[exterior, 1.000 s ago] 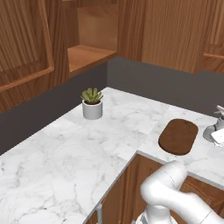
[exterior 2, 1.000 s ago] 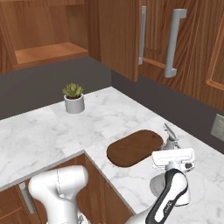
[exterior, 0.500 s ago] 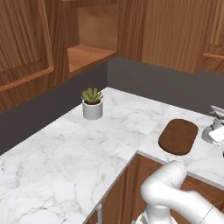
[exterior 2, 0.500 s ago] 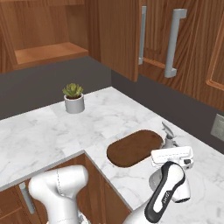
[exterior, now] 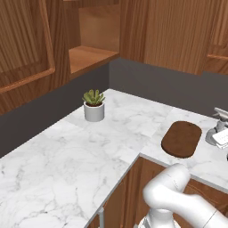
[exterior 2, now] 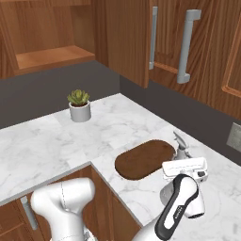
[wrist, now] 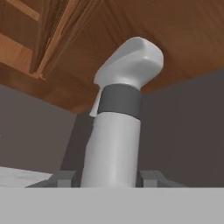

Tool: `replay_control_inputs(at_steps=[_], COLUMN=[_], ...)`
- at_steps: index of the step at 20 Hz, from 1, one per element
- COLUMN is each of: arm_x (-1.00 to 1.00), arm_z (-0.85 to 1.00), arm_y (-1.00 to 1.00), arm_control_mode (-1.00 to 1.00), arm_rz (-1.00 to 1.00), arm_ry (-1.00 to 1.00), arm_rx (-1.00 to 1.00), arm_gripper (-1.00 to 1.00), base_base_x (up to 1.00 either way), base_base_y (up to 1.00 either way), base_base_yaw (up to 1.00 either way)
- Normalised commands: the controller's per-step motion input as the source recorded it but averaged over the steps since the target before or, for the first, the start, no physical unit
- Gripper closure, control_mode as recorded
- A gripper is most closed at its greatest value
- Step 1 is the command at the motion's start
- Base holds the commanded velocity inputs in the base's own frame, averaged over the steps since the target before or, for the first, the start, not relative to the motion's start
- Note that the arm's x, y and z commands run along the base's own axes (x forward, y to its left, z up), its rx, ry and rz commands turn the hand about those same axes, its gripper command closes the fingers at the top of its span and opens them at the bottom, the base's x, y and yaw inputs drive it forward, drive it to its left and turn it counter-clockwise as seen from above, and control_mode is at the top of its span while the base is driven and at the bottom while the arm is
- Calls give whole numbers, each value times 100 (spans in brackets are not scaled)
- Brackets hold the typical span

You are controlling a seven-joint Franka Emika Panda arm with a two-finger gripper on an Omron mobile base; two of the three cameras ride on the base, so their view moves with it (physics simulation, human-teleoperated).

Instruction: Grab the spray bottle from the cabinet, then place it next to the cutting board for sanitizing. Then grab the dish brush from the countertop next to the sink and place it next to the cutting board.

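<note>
The spray bottle (exterior 2: 180, 147), pale grey with a trigger head, stands upright just right of the dark-brown oval cutting board (exterior 2: 145, 158) on the white marble countertop (exterior 2: 47, 136). My gripper (exterior 2: 184, 168) is shut on the bottle's lower body. The hand view has the bottle (wrist: 119, 131) rising between my two fingertips (wrist: 64, 178). From the left base view, the bottle (exterior: 217, 127) shows at the right edge beside the board (exterior: 181, 138). Whether its base touches the counter I cannot tell. The open cabinet (exterior: 89, 53) is at the back left. The dish brush and sink are out of view.
A small green plant in a white pot (exterior: 94, 111) stands near the back wall, left of the board, and shows whole from the right. Closed wooden wall cabinets with a long grey handle (exterior 2: 184, 47) hang above the bottle.
</note>
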Motion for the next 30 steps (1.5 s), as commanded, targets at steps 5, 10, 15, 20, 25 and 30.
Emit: replay_control_inputs(at_steps=[5,10,15,20,25,30], arm_x=[0,0,0,-5,-63,-81], arm_z=[-1,-1,-1,0,15,82], arm_y=[0,0,0,0,-1,3], arm_control_mode=[-100,-100,-100,-100,-100,-100], arm_rz=[0,0,0,0,-1,0], arm_ry=[-1,0,-5,-11,-10,4], arm_rx=[0,0,0,0,0,1], arm_gripper=[-100,-100,-100,-100,-100,-100], base_base_x=[0,0,0,0,0,0], base_base_y=[0,0,0,0,0,0], base_base_yaw=[0,0,0,0,0,0])
